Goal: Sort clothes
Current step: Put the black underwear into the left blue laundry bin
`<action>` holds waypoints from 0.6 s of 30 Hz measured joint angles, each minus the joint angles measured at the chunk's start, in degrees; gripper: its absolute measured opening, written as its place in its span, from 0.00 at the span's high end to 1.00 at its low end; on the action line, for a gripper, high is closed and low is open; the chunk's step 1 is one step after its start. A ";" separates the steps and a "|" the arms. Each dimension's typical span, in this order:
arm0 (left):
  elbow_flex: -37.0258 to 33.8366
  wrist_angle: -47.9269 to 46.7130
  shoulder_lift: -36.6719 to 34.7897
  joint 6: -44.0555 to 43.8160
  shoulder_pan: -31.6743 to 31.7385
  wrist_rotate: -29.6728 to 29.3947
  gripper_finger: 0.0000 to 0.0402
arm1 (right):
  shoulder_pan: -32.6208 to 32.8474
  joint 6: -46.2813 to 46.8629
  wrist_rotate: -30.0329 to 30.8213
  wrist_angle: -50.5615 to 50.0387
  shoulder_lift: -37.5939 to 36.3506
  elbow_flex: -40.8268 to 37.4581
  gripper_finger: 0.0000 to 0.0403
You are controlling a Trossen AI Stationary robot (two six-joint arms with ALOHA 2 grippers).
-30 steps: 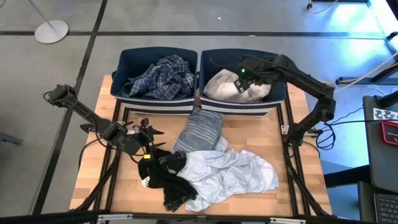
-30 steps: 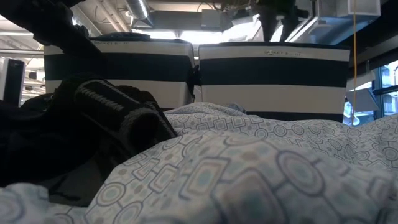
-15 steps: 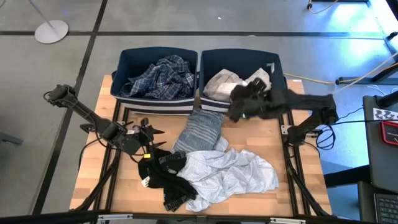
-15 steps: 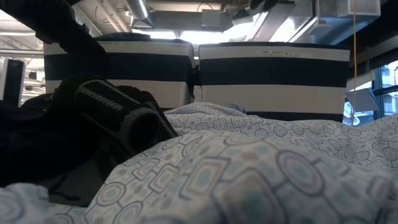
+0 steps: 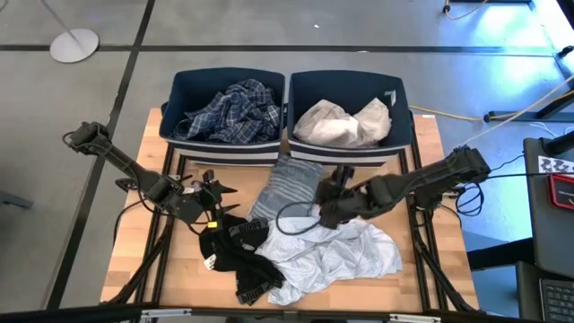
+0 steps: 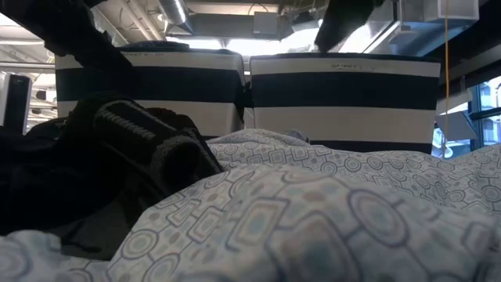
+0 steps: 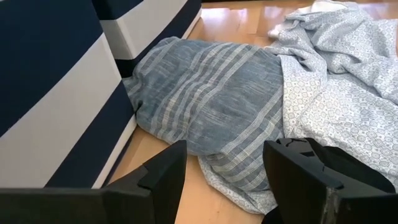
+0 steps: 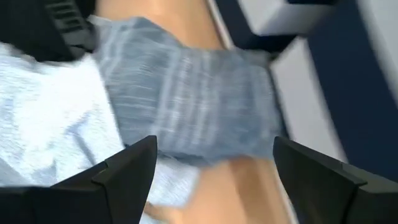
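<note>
A grey-striped garment (image 5: 289, 184) lies on the table against the front of the bins, its near end on a pale blue patterned garment (image 5: 332, 249). A black garment (image 5: 238, 258) lies to the left of the pale blue one. A blue-white plaid garment (image 5: 229, 109) lies in the left navy bin (image 5: 179, 90), and a white garment (image 5: 345, 121) in the right navy bin (image 5: 404, 99). My right gripper (image 5: 321, 208) is open high over the striped garment (image 8: 186, 106) and the pale blue one (image 8: 50, 118). My left gripper (image 5: 215, 193) is open and empty at the left, facing the striped garment (image 7: 211, 93).
The two bins stand side by side along the table's far edge (image 6: 149, 86) (image 6: 344, 94). In the low view the pale blue garment (image 6: 313, 211) and the black garment (image 6: 141, 149) fill the foreground. Bare wood shows at the table's right (image 5: 421, 224) and near left (image 5: 143, 260).
My right gripper has left the space over the white garment in the right bin. It has swung toward the table's near edge and to the left, and gone down some way, still well above the striped and pale blue garments. The white garment stays in the bin.
</note>
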 joint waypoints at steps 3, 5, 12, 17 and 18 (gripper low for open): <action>0.00 0.12 0.00 0.95 0.03 -0.02 0.49 | 1.09 -4.56 -0.86 13.01 0.00 -7.38 0.20; 0.00 0.61 0.02 2.21 0.46 -0.01 0.49 | 1.34 -8.04 -1.28 22.74 0.00 -12.33 0.20; 0.00 6.39 0.02 4.93 2.46 -0.05 0.49 | 0.30 -15.78 -7.40 52.06 0.00 -25.00 0.20; 0.00 7.83 0.11 2.53 2.45 2.51 0.49 | 0.41 -19.03 -8.33 62.56 0.07 -29.16 0.20; 0.00 8.39 0.11 1.62 2.45 3.94 0.49 | 0.41 -19.24 -9.02 64.20 0.31 -29.65 0.20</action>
